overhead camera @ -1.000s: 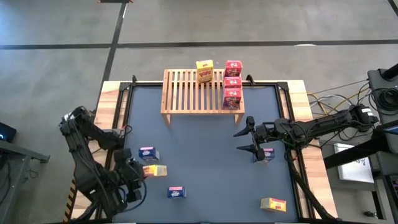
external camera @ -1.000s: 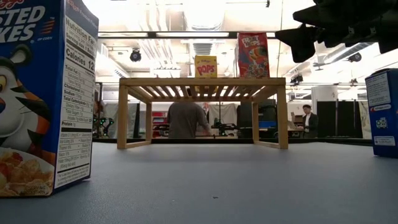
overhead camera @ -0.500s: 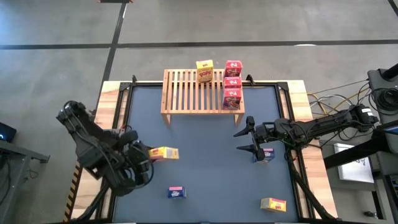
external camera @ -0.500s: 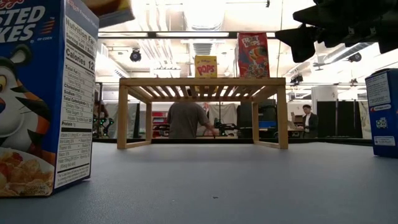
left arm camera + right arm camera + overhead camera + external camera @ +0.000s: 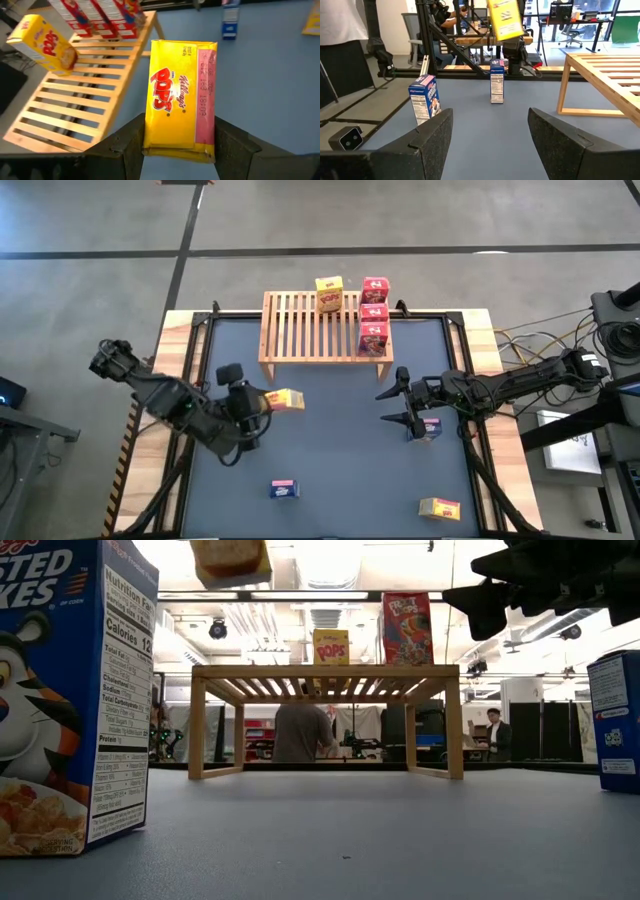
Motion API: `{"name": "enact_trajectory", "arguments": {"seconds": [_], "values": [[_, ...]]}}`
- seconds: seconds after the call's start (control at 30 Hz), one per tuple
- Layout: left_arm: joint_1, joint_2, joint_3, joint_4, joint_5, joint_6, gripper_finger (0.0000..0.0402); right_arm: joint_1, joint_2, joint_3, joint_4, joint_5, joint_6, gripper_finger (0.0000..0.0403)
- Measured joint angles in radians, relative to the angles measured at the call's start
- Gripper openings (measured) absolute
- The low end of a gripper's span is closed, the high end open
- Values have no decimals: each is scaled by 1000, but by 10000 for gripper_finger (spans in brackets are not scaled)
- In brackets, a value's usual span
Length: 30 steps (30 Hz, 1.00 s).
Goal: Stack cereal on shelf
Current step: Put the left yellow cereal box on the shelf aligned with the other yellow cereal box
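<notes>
High view shows the left gripper [image 5: 262, 402] carrying a yellow Pops box [image 5: 285, 399] up off the mat, just short of the front edge of the wooden shelf [image 5: 312, 326], so my read is it's mid-delivery. In the left wrist view the fingers [image 5: 131, 145] are pinching that box by its long sides, with one end buried between them and the printed face up. That makes sense if the plan is to slide it onto the slats leading with the free end. The low view catches it hanging in the air near the top of the frame, clear of everything. The right gripper [image 5: 408, 406] hovers over the mat on the right with its fingers spread and nothing between them, just beside a blue box [image 5: 431, 426]. Looks like it's parked there waiting for its turn. Counting cereal: on the shelf there are three red boxes [image 5: 374, 312] lined up in a row along the right side and one yellow Pops box [image 5: 329, 293] at the back edge next to them, so same colours seem to be getting grouped. Yellow total is three: the shelved one, the held one, and one lying on the mat [image 5: 439, 507] near the front right. Blue I can only count two in the high view, the one by the right gripper and another [image 5: 284, 489] near the front. The right wrist view shows two blue boxes standing on the mat, but I can't tell if either is a third.
</notes>
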Motion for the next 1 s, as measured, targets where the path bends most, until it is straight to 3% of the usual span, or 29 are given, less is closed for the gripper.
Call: {"name": "enact_trajectory", "arguments": {"seconds": [0.27,0.53,1.0], "values": [[126,-4,-1,73,27,117,174,0,0,0,0,0,-2,247],[262,1,-1,226,104,338,174,0,0,0,6,0,-2,247],[632,-9,-14,447,481,622,174,0,0,0,52,-1,36,247]]}}
